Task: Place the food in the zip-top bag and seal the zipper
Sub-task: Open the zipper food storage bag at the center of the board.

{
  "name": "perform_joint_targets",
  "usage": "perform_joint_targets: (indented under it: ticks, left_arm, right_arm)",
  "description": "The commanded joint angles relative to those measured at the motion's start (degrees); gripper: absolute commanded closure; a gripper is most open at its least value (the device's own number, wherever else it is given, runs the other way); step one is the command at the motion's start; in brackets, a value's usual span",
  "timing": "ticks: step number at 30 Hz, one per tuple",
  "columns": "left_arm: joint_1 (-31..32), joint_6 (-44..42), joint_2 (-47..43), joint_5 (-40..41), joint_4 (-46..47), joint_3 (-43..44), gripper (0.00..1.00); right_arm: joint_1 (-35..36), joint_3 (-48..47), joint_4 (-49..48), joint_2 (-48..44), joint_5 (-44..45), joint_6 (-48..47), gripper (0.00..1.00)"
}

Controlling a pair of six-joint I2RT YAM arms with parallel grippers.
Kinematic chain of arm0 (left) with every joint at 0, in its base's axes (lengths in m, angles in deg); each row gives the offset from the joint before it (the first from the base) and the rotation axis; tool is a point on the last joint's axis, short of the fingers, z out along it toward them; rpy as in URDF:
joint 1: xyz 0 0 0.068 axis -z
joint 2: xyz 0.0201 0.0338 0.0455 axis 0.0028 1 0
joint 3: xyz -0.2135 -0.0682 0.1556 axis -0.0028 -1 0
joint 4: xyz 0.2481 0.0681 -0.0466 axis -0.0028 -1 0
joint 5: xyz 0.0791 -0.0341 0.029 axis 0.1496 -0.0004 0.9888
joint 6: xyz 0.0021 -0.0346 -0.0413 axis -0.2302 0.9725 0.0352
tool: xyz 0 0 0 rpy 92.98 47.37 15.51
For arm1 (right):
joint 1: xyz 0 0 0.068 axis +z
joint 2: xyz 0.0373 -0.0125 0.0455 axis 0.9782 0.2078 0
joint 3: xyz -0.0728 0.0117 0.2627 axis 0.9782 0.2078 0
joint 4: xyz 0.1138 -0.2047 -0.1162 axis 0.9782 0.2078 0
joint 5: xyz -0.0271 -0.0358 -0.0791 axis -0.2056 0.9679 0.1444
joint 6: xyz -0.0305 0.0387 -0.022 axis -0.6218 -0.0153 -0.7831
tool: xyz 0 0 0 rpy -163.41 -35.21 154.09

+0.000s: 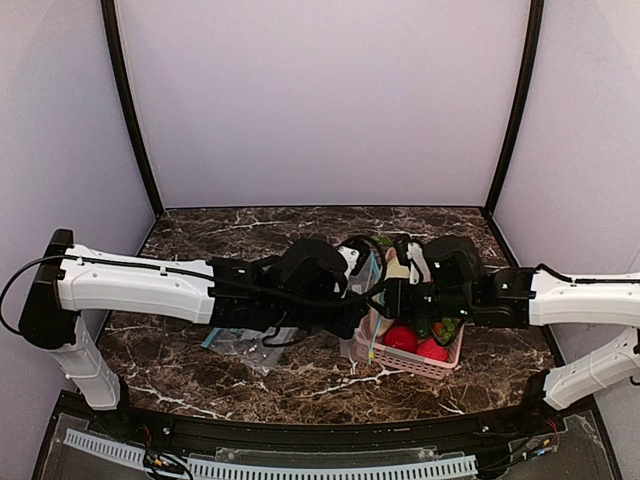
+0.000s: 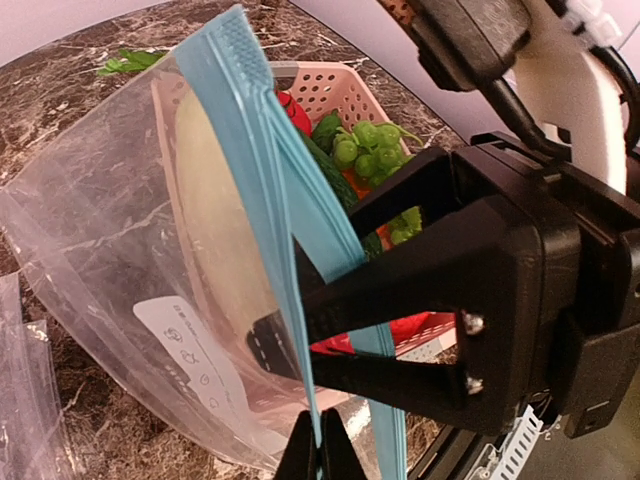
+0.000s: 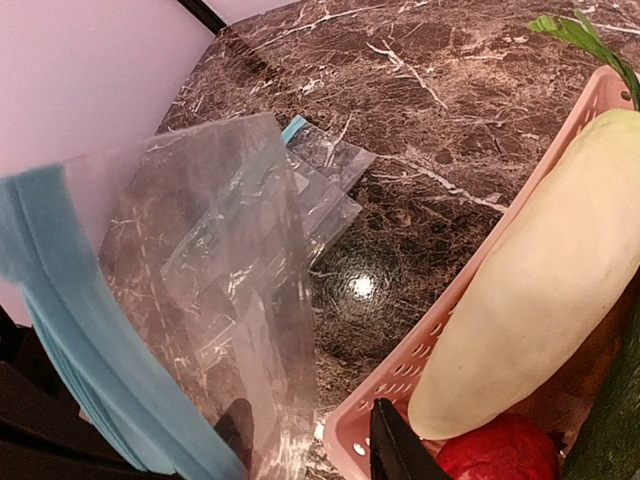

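Observation:
The clear zip-top bag (image 2: 110, 230) hangs upright over the table, beside the pink basket. My left gripper (image 2: 320, 452) is shut on its light blue zipper (image 2: 262, 190) at the mouth edge. My right gripper (image 3: 315, 440) is open, jaws apart at the bag's mouth, and one of its fingers (image 2: 268, 345) shows through the plastic. The food lies in the basket: two red fruits (image 1: 400, 338) (image 1: 432, 349) and the dark green cucumber (image 2: 330, 170). A red fruit (image 3: 500, 452) sits just past the right finger.
The pink basket (image 1: 420, 364) also holds a long white radish (image 3: 540, 300) and green grapes (image 2: 365, 145). Spare clear bags (image 3: 320, 190) lie flat on the marble to the left. Both arms meet over the table's middle.

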Motion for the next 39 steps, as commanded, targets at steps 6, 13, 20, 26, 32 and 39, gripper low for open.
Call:
perform_joint_targets:
  ticks: [6,13,20,26,32,39]
  left_arm:
    - [-0.2,1.1,-4.1,-4.1,6.6,-5.6,0.99]
    - [-0.2,1.6,-6.2,-3.4,8.8,-7.8,0.99]
    - [-0.3,0.7,-8.4,-0.8,8.9,-8.3,0.99]
    - [-0.6,-0.6,-8.7,-4.8,13.2,-8.8,0.99]
    - [-0.9,-0.6,-8.9,-9.3,16.5,-9.7,0.99]
    - [-1.3,-1.1,-12.1,-5.8,12.8,-10.6,0.99]
  right_arm:
    - [0.5,-1.2,-4.3,3.0,-0.4,-0.7,0.45]
    - [0.4,-0.4,-4.4,4.9,0.4,0.1,0.35]
    - [0.5,-0.3,-4.0,6.0,0.5,0.2,0.32]
    - [0.5,-0.6,-6.9,6.5,-3.2,-3.4,0.3]
    - [0.5,-1.6,-9.8,8.1,-5.3,-5.2,0.29]
    - [0.5,-2.6,-1.7,8.2,4.3,-0.7,0.32]
